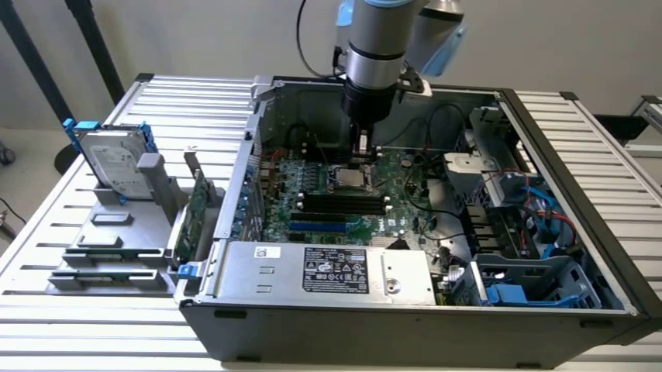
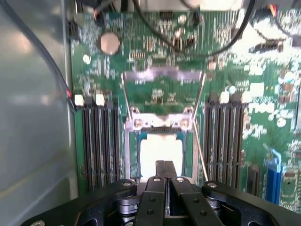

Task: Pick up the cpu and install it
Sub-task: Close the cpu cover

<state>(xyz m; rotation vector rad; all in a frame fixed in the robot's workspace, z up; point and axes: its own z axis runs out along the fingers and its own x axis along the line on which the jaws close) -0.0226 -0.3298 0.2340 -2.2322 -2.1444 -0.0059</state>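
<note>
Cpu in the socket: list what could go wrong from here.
1. The shut tool stands right over the cpu in the socket; a push or sideways drag might skew it.
2. The socket's hinged frame stands open, so nothing clamps the cpu; a nudge could unseat it.
3. Black cables cross the board near the arm and may snag.

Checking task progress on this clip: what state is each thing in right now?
gripper: shut, tips over the cpu.
cpu: lying flat in the socket.
socket cover: tilted open.
computer case: side open, board exposed.
hard drive: upright in its stand, outside the case.
circuit card: on edge in its holder, outside the case.
</note>
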